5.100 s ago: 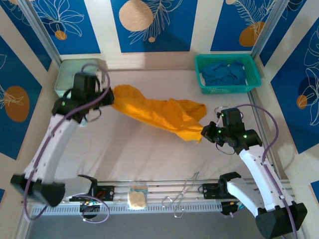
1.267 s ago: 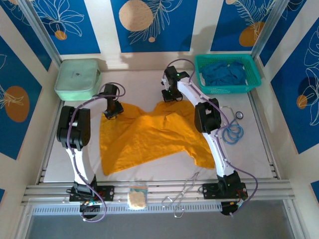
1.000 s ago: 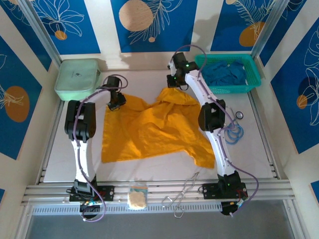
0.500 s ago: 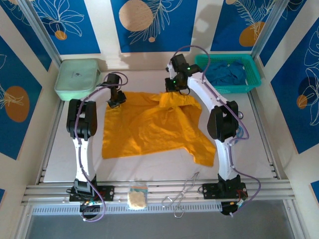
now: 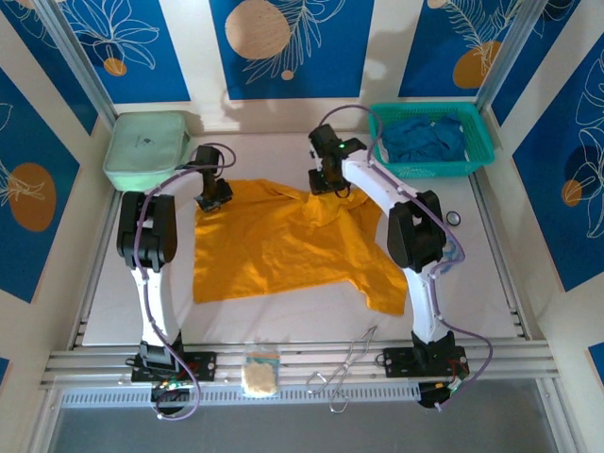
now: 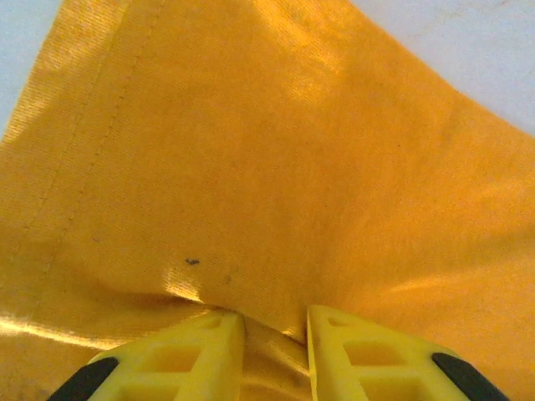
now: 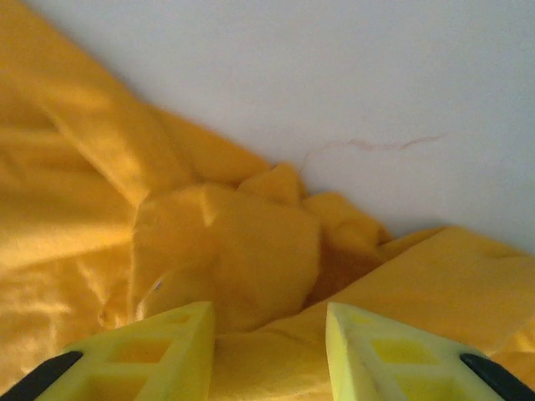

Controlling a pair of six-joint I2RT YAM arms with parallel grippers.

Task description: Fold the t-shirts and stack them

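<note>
Blue-and-cream patterned walls frame a white counter (image 5: 283, 326), and the mustard-orange soft cloth t-shirt (image 5: 283, 241) lies spread at its middle. Its long axis runs left to right, with a stitched hem at the left and one sleeve trailing to the near right. Both arms reach out long from the near edge to the shirt's far edge. The left pincer (image 5: 213, 200) is opening over a fold at the far-left corner. The right pincer (image 5: 326, 184) hangs with fingers apart over bunched cloth. Deep blue cloth t-shirts (image 5: 425, 140) sit in the teal plastic mesh basket (image 5: 429, 170), far right.
</note>
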